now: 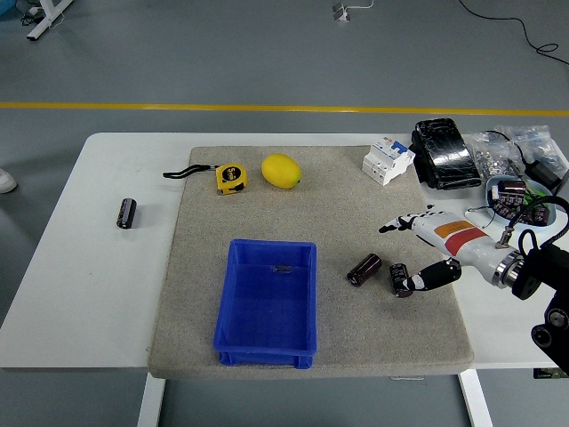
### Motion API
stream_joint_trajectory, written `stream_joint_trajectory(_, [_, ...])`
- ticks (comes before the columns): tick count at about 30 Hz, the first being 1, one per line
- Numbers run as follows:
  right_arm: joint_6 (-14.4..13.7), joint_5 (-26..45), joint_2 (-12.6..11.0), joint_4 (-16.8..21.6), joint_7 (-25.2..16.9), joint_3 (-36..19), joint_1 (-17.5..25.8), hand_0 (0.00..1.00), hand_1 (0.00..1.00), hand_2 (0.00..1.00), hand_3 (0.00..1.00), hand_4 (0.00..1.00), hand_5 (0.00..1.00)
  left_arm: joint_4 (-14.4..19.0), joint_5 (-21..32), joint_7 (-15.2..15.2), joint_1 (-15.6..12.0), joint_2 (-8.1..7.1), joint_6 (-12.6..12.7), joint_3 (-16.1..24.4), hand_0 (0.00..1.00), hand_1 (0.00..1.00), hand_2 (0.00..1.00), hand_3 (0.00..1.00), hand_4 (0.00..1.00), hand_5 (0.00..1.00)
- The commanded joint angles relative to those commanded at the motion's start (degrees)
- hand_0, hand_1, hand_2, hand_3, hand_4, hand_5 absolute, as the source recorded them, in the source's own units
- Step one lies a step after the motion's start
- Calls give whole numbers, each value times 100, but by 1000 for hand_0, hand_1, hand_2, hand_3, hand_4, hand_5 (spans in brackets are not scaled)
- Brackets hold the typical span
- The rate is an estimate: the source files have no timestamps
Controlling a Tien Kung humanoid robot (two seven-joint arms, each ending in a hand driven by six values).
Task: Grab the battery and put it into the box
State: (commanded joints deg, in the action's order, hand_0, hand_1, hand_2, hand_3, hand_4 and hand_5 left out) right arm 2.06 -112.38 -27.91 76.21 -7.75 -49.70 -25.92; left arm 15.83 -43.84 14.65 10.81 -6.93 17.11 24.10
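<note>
Just left of the right hand: two batteries lie on the mat, dark cylinders on their sides.
Near battery (pixel 401 278): touching or all but touching the hand's thumb tip; its long axis runs roughly away from the robot.
Far battery (pixel 364 269): one step further left, close beside the first but apart from it, lying at a slant.
Right hand (pixel 427 249): reaching in from the right edge, fingers spread, upper fingers pointing left above the near battery, thumb at its end; it holds nothing yet.
Left hand: not in view.
Box (pixel 267 300): blue, open, well to the hand's left, past both batteries; looks empty apart from a small mark on its floor.
Third battery (pixel 126 213): far across to the left on bare table, beyond the box.
Handling, as I judge it: rigid, smooth sleeve, round, so likely to roll or slip sideways when nudged; probably light for the hand, not fragile.
Where to hold: across the middle of the near battery's barrel, thumb on one long side and fingers on the other, not by the ends.
Risk: a touch from the thumb could roll it into the far battery.
</note>
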Motion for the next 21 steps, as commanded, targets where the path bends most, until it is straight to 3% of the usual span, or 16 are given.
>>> stream_joint_trajectory(8, [109, -11, 72, -350, 72, 205, -153, 745, 700, 731, 783, 998, 181, 9, -141, 48, 18, -8, -46, 65, 618, 578, 639, 618, 626, 661])
stream_joint_trajectory(21, [50, -127, 273, -748, 92, 383, -168, 715, 669, 715, 778, 998, 165, 15, -267, 91, 25, -16, -75, 139, 618, 575, 636, 620, 626, 662])
